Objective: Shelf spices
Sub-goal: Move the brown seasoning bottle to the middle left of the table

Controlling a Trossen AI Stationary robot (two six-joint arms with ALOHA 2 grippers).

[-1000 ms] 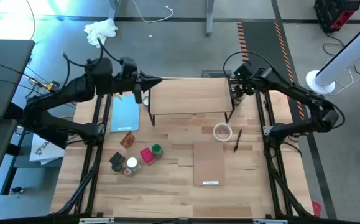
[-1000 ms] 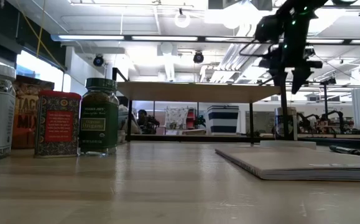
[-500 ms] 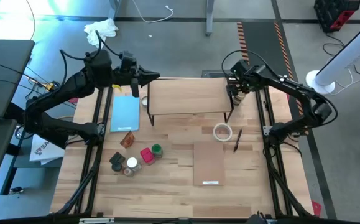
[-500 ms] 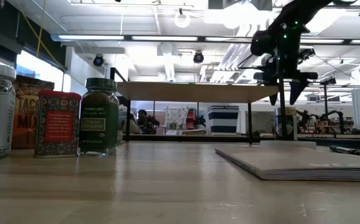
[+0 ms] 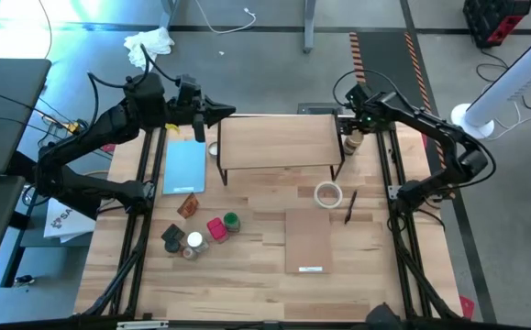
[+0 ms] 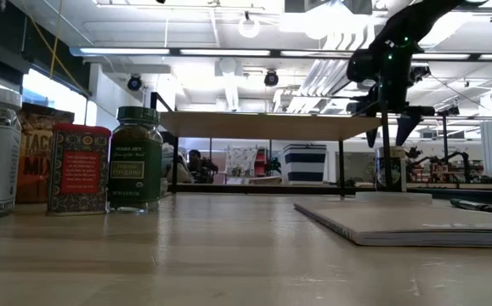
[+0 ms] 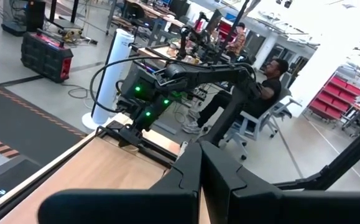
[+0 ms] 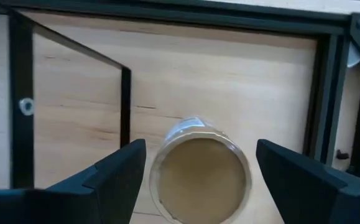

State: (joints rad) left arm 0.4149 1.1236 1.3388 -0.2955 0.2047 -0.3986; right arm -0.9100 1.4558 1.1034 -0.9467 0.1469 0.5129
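**One jar set beside the shelf, five more waiting on the desk**

One tan-topped jar (image 5: 351,144) stands on the desk just off the right end of the shelf (image 5: 279,140), right of centre in the overhead frame. The right gripper (image 5: 357,120) hangs directly above it. In the right wrist view the jaws stand wide open, one on each side of the jar's lid (image 8: 198,171) and clear of it, so nothing is gripped. We judge that this arm is between a release and a fresh grasp; which of the two, we cannot tell.

The left gripper (image 5: 226,114) waits by the shelf's upper left corner with its jaws closed on nothing.

The other spices (image 5: 196,235) sit clustered in the lower left of the overhead frame, well apart from the shelf. In the low view the green-lidded jar (image 6: 136,159) and the red tin (image 6: 79,168) stand upright side by side at the left edge.

The shelf's plank top is bare. If the tan-topped jar belongs there, the next move calls for lowering the open jaws around it, closing, lifting clear of the wire end frame (image 8: 125,106) and carrying it onto the plank.
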